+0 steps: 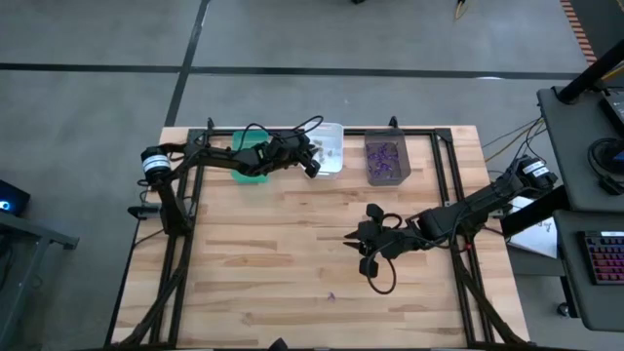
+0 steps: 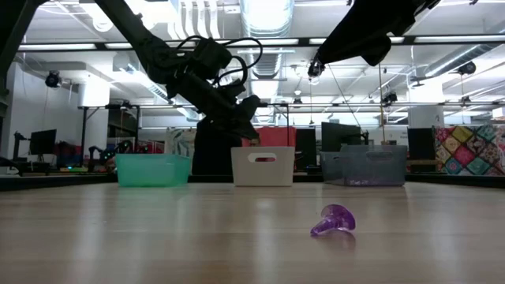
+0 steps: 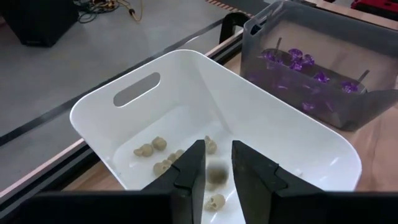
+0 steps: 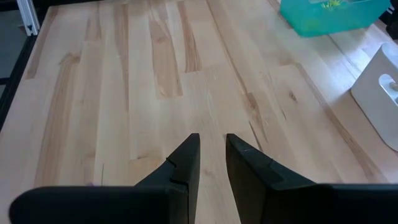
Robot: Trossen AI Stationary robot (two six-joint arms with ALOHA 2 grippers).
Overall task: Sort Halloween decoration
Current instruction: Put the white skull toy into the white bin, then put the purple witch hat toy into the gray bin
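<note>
Purple trinket (image 2: 334,220) lies nearest; left fingers (image 3: 186,171) slightly apart over white bin (image 3: 298,140), blurred piece between.

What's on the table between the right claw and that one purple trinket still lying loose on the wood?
Nothing: in the high view only bare wood separates the right claw from the purple trinket.

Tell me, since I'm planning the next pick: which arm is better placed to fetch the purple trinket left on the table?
Probably the right. The right gripper hangs over bare wood nearer the purple trinket; the left gripper is far off above the white bin.
</note>
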